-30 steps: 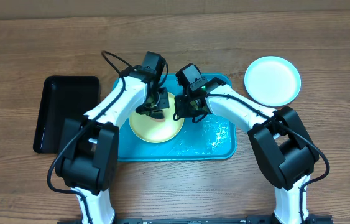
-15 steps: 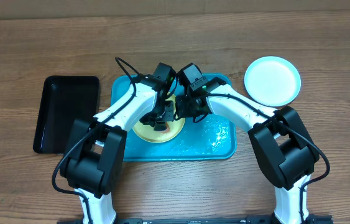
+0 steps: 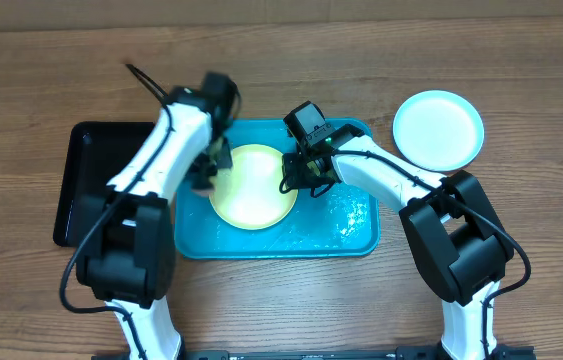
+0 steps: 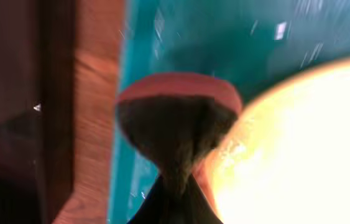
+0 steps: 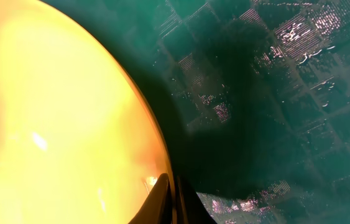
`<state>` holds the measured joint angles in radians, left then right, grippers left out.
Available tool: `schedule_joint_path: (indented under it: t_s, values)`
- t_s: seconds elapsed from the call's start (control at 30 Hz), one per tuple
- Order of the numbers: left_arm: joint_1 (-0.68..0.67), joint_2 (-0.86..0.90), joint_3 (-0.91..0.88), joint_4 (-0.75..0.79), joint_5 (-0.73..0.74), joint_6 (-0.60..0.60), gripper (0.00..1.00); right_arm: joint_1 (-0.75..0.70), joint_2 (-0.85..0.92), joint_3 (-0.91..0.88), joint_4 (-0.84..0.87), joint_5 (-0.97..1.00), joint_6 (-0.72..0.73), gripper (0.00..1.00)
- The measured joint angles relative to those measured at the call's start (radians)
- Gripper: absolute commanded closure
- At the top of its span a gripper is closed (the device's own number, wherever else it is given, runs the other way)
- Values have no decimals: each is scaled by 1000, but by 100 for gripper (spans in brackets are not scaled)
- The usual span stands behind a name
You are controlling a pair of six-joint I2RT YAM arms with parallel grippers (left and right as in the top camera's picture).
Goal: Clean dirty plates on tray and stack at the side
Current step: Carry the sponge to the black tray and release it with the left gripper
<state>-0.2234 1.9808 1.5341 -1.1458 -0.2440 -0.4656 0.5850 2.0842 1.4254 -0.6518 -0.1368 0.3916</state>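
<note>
My left gripper (image 3: 205, 168) swung off the plate (image 3: 253, 187), clamping perhaps a sponge (image 4: 175, 124); right gripper (image 3: 296, 180) pinches its rim, which could slip if wet.

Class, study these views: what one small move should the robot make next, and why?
Probably carry the sponge with the left tool, toward the black tray. The right tool pinches the yellow plate's rim, the plate looks clean, and the left tool, gripping a sponge, is off it at the left edge of the tray.
</note>
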Motion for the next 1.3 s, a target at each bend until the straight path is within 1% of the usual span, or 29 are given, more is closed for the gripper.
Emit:
schedule_joint_path:
  t_s: [0.2, 0.3, 0.37, 0.67, 0.73, 0.83, 0.93, 1.0, 1.07, 1.1, 1.13, 1.17, 1.2, 1.3]
  values:
    - [83, 0, 161, -60, 69, 0, 96, 0, 0, 0, -1, 0, 0, 96]
    - [131, 0, 212, -80, 105, 0, 96, 0, 0, 0, 0, 0, 0, 96]
    - [186, 0, 227, -82, 121, 0, 96, 0, 0, 0, 0, -1, 0, 96]
    - [459, 0, 227, -82, 128, 0, 96, 0, 0, 0, 3, -1, 0, 96]
    - [488, 0, 224, -72, 128, 0, 96, 0, 0, 0, 4, -1, 0, 96]
    - [537, 0, 164, 20, 132, 0, 96, 0, 0, 0, 6, 0, 0, 96]
    - [551, 0, 65, 113, 152, 6, 96, 0, 0, -1, 8, 3, 0, 96]
    - [550, 0, 4, 157, 173, 14, 94, 0, 0, -1, 8, 4, 0, 96]
    - [550, 1, -47, 196, 197, 24, 85, 0, 0, -1, 9, 4, 0, 96]
    - [550, 2, -65, 205, 208, 26, 65, 0, 0, -1, 9, 4, 0, 96]
    - [550, 2, -78, 207, 215, 30, 49, 0, 0, -1, 9, 4, 0, 96]
    - [550, 2, -85, 208, 220, 32, 40, 0, 0, -1, 9, 4, 0, 96]
    - [550, 2, -87, 208, 226, 33, 35, 0, 0, -1, 10, 4, 0, 96]
    - [550, 2, -86, 208, 234, 34, 31, 0, 0, -1, 10, 4, 0, 96]
